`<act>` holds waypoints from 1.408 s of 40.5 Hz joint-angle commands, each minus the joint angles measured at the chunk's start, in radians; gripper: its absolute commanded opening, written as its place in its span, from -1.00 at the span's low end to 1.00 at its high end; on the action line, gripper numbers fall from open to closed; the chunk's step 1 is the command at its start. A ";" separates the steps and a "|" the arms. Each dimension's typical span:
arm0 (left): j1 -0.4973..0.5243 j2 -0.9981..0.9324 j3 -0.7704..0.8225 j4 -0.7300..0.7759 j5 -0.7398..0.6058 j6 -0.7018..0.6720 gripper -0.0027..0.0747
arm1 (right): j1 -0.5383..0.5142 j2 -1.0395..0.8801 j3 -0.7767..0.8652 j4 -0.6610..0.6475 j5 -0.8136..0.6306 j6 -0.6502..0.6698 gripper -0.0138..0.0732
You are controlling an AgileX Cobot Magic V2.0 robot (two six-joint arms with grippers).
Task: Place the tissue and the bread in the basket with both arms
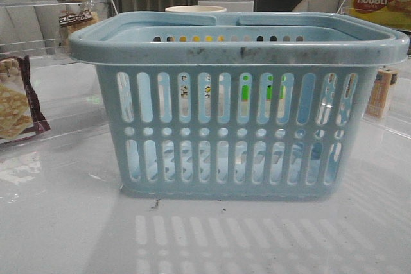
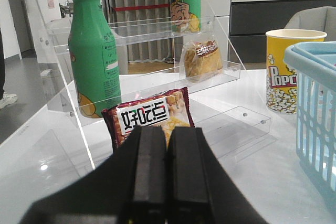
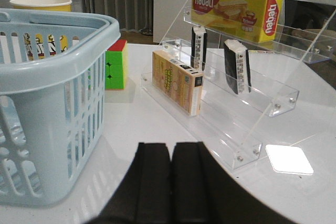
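- While both arms sit low at the near edge of the table (image 1: 58,222), the left gripper (image 2: 167,177) has its fingers pressed together with nothing between them.
- Right gripper (image 3: 172,182): fingers likewise pressed together, holding nothing.
- Basket (image 1: 237,104) stands upright at the table's centre, pale blue, slotted walls, scuffed rim; handles folded down on the rim. Contents cannot be made out through the slots.
- Left of the basket, a maroon cracker bag (image 2: 149,119) stands on the lowest step of a clear acrylic rack (image 2: 220,77), just beyond the left gripper.
- Bread (image 2: 202,60): upright on the middle step of that left rack, in a shiny clear wrapper, well apart from the basket.
- Green bottle (image 2: 93,51) stands left of the bread on the same rack; a second green bottle (image 2: 185,1) is on the top step behind the bread.
- Popcorn cup (image 2: 286,69) stands on the table just beyond the basket's far wall.
- Right of the basket, a second clear rack (image 3: 252,103) holds a tan box (image 3: 177,81) on its lowest step.
- Tissue (image 3: 237,66): dark pack upright on the middle step of the right rack; a similar dark pack (image 3: 199,48) stands farther along that step.
- Colour cube (image 3: 116,64) sits on the table between basket and right rack.
- Yellow nabati box (image 3: 236,4) lies on the top step.
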 commanded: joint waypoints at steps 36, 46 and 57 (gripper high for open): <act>-0.001 0.132 -0.598 0.000 0.222 -0.002 -0.70 | -0.003 0.108 -0.522 -0.003 0.155 -0.005 -0.56; -0.001 0.331 -0.789 0.000 0.443 -0.002 -0.70 | -0.003 0.324 -0.726 -0.003 0.370 -0.005 -0.56; -0.001 0.470 -0.794 -0.007 0.637 -0.002 -0.70 | -0.003 0.498 -0.743 -0.003 0.506 -0.005 -0.56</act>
